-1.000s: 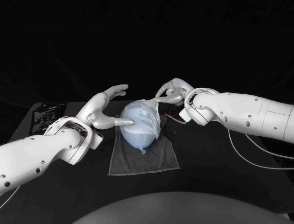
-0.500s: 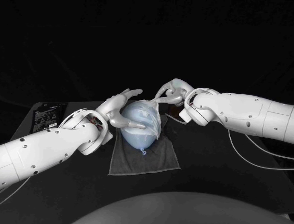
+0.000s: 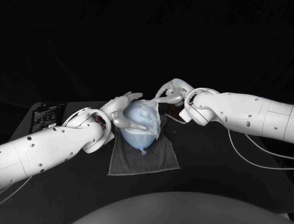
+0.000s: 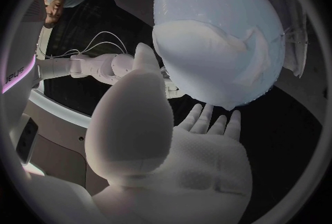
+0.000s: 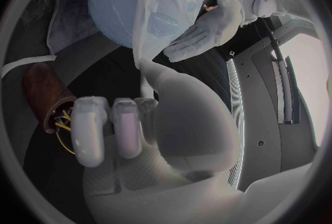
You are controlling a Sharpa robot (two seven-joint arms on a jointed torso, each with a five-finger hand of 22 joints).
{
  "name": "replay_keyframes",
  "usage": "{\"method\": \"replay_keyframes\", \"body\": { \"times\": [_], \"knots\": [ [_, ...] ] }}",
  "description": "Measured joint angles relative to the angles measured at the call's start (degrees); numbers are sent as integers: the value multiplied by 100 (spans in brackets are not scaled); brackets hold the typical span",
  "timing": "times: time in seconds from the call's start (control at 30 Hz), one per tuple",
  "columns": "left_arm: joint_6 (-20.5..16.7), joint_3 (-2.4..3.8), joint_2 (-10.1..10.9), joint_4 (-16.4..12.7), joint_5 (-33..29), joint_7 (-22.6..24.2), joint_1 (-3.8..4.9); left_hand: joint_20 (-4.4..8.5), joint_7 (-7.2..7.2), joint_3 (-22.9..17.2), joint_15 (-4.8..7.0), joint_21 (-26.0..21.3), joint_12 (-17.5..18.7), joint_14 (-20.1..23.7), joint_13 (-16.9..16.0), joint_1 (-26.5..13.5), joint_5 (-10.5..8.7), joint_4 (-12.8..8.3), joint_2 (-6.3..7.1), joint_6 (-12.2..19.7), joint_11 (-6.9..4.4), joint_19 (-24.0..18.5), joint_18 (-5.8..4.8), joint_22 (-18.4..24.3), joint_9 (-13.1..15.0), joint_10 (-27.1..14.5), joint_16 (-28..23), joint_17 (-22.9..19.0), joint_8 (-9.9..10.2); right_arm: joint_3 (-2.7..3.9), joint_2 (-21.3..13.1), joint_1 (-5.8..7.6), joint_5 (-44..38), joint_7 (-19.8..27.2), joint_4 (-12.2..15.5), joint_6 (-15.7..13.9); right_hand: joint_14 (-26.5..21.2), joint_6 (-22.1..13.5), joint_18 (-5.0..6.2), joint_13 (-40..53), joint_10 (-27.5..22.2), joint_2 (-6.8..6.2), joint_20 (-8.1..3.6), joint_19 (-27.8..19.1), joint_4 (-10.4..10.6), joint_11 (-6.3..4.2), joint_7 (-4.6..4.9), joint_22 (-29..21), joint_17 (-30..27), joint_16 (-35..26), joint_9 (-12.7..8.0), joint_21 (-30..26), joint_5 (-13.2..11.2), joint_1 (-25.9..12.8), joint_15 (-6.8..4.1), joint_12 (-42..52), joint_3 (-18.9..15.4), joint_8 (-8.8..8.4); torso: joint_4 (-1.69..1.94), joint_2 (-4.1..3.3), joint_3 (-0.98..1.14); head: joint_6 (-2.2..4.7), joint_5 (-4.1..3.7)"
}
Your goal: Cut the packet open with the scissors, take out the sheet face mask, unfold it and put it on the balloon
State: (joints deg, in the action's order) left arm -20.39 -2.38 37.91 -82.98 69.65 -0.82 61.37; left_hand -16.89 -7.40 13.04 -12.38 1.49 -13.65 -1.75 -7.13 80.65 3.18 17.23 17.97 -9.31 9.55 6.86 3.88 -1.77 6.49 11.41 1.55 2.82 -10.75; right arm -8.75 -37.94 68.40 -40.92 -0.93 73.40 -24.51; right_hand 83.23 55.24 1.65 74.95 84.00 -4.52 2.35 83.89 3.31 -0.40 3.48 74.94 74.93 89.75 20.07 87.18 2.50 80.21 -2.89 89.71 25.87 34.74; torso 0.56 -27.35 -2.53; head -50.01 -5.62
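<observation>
Lying near the middle of the black table (image 3: 214, 182), the pale blue balloon (image 3: 137, 134) rests lengthwise on a dark grey cloth (image 3: 144, 162), its knotted neck (image 3: 143, 150) pointing to 6 o'clock. The sheet face mask (image 3: 149, 113) is draped over the balloon's upper half, from 12 o'clock down along the 3 o'clock flank. It is wet, translucent and wrinkled. In the left wrist view one flap clings to the balloon's curve and another edge hangs loose past it.

Left hand (image 3: 122, 112): at the balloon's 9 o'clock side, palm turned to the balloon, fingers apart and extended toward 12 o'clock, thumb laid across the balloon's near face. It grasps nothing.

Right hand (image 3: 170, 92): at the balloon's 1 o'clock end. The right wrist view shows its fingers curled in and a strip of the mask running from the balloon down into the hand between thumb and fingers. The strip is pinched there and drawn fairly taut.

Surroundings: a flat black printed item (image 3: 47, 116) lies at the table's 9 o'clock edge, well apart from the cloth. White cables (image 3: 251, 157) trail across the table at 3 o'clock under the right arm.
</observation>
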Motion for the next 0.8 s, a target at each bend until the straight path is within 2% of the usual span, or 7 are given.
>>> {"method": "replay_keyframes", "body": {
  "times": [0.4,0.8],
  "knots": [
    [76,-1,31,-35,54,-220,0,0,-2,0,20,0,0,-20,12,0,0,0,0,3,19,0,0,-1,-4,19,22,13,22,1,14,1,0,-36,-64,-2,0,-7,0,-3,-1,0,0,-1,-1,-1,6,1,-3,5,12,-11,-8,0,0,10,45,-4,5,8,0,0,-8],
    [221,-1,-7,77,74,-391,-4,0,-19,-1,53,0,-1,-55,26,101,0,0,6,22,61,1,0,-1,-16,20,54,68,49,1,51,1,-17,-111,-102,1,0,-16,0,-2,-9,-1,2,-2,0,-8,1,-1,0,4,12,-17,-10,0,0,9,46,-7,-3,4,5,0,-19]
  ]
}}
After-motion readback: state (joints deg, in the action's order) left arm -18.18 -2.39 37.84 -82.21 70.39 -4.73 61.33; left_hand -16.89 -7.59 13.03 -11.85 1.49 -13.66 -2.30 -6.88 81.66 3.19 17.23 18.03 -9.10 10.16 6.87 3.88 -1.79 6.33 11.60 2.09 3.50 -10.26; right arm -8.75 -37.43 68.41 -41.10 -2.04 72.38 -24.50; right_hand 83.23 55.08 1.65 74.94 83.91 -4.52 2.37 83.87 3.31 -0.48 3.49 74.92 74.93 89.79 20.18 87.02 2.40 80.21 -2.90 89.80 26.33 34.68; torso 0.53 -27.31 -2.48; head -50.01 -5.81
